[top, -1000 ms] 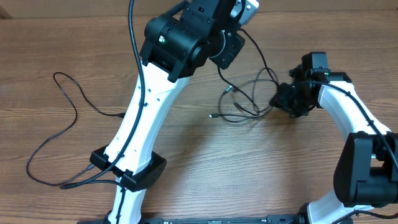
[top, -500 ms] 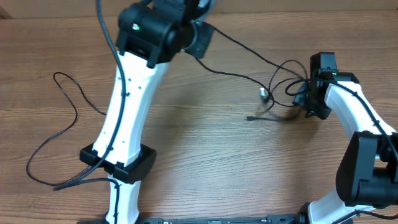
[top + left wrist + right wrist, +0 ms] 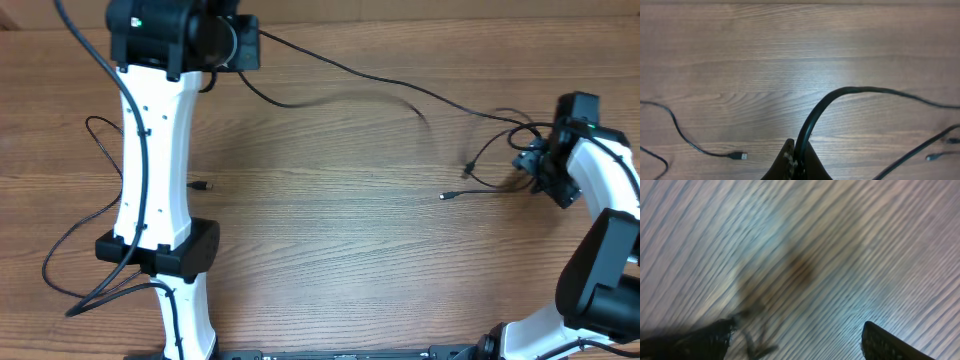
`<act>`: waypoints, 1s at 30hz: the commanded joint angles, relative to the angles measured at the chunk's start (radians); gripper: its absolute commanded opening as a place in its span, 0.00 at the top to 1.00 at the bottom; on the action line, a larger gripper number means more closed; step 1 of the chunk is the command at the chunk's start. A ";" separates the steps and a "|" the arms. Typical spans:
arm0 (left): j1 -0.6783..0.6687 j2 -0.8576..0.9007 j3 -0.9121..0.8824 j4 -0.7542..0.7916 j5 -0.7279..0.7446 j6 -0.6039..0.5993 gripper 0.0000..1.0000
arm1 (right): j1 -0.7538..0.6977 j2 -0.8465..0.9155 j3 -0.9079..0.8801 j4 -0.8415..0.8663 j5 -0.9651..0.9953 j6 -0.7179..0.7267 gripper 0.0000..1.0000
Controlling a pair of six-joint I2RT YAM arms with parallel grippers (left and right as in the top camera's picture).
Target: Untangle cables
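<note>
My left gripper (image 3: 238, 45) (image 3: 798, 152) is at the far left of the table, shut on a thin black cable (image 3: 350, 78) (image 3: 840, 95). That cable runs taut to the right, towards a small cluster of cables (image 3: 490, 150) beside my right gripper (image 3: 532, 165). Two plug ends (image 3: 446, 196) lie loose by the cluster. In the blurred right wrist view the right gripper (image 3: 797, 332) stands open, fingers (image 3: 705, 340) wide apart. A smeared cable (image 3: 755, 342) lies by the left finger. A separate cable (image 3: 110, 170) with a USB plug (image 3: 201, 186) (image 3: 740, 155) lies at the left.
The left arm's white link (image 3: 150, 170) stands over the left cable's loop. A thicker black arm wire (image 3: 100, 70) runs along that arm. Bare wooden tabletop (image 3: 330, 240) lies between the two arms.
The left arm has swung far left with its cable, drawing it out of the tangle into a long line. The right gripper has opened and drifted right; the tangle has loosened.
</note>
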 commanded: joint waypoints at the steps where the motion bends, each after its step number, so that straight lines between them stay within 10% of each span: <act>1: 0.058 -0.043 0.002 0.001 0.020 -0.092 0.96 | -0.050 0.002 -0.007 0.014 -0.067 0.019 0.17; 16: 0.135 -0.055 0.002 -0.002 0.211 -0.053 0.96 | -0.064 0.002 -0.007 0.036 -0.533 -0.148 0.11; 22: 0.134 -0.055 0.002 0.010 0.211 -0.046 0.96 | -0.043 0.002 -0.007 0.081 -0.855 -0.351 0.43; 30: 0.132 -0.055 0.002 0.012 0.211 -0.046 0.96 | 0.082 0.002 -0.007 0.101 -0.840 -0.464 0.44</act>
